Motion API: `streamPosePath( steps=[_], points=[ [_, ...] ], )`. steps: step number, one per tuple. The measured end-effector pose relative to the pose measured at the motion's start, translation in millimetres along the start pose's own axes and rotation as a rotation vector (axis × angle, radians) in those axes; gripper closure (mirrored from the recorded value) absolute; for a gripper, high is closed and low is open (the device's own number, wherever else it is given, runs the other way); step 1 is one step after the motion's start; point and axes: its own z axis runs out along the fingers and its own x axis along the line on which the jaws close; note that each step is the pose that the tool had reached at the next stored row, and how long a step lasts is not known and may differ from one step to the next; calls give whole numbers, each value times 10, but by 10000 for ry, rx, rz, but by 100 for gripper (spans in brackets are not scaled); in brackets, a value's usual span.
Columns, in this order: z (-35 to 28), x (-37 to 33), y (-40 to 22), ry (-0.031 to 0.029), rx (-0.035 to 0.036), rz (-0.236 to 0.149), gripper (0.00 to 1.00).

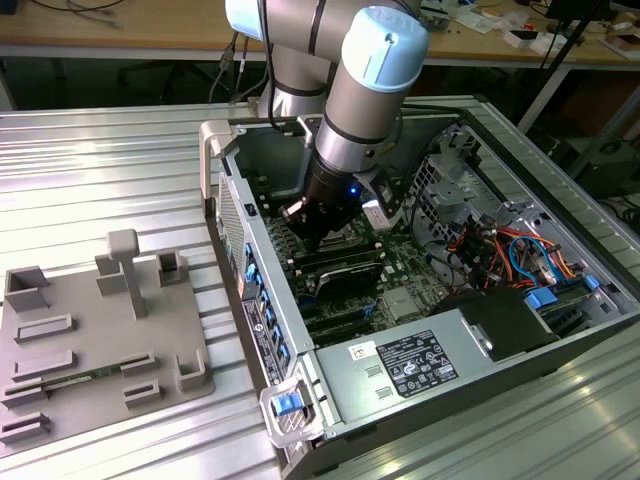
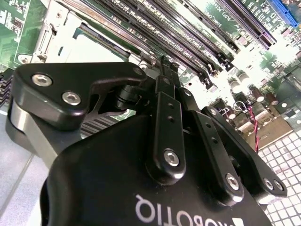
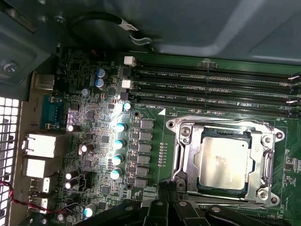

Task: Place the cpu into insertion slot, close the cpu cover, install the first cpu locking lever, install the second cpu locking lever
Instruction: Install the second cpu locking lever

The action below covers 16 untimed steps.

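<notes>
In the first wrist view the cpu (image 3: 223, 162), a silver-grey square chip, lies flat in the insertion slot (image 3: 175, 125). The cpu cover (image 3: 187, 157), a silvery frame, lies down around the chip. Thin wire levers run along two sides of the socket (image 3: 221, 119) (image 3: 271, 155). My gripper (image 3: 164, 187) is just off the socket's edge, low over the board. In the second wrist view its black fingers (image 2: 165, 89) come together at the tips, shut, with nothing visible between them. The exterior view shows the gripper (image 1: 318, 240) reaching down inside the open computer case.
Long black memory slots (image 3: 211, 84) run beside the socket. Blue-topped capacitors (image 3: 120, 141) stand on its other side. Case walls (image 1: 250, 250), orange and blue cables (image 1: 500, 250) and a power supply (image 1: 420, 365) surround the board. A grey fixture plate (image 1: 90, 330) lies at the exterior view's left.
</notes>
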Motion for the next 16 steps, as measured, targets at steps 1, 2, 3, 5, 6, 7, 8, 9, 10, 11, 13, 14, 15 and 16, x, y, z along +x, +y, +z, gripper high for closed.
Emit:
streamPosePath(
  steps=[1,2,3,5,6,7,8,9,10,11,13,14,15,16],
  points=[
    [1,0,0,-1,-12,0,89],
    [2,0,0,-3,-24,-1,89],
    [3,0,0,-4,-38,-2,89],
    [5,0,0,-7,-68,-3,89],
    [7,0,0,-9,-79,-4,89],
    [8,0,0,-10,-96,-5,89],
    [9,0,0,-11,-110,-5,89],
    [10,0,0,-13,-127,-6,89],
    [11,0,0,-14,-140,-7,89],
    [14,0,0,-17,-166,-8,89],
    [18,-1,0,-20,-197,-9,89],
    [20,-1,0,-21,-216,-10,89],
    [23,-1,0,-23,-231,-11,89],
    [25,-1,0,-24,-243,-11,89]
  ],
)
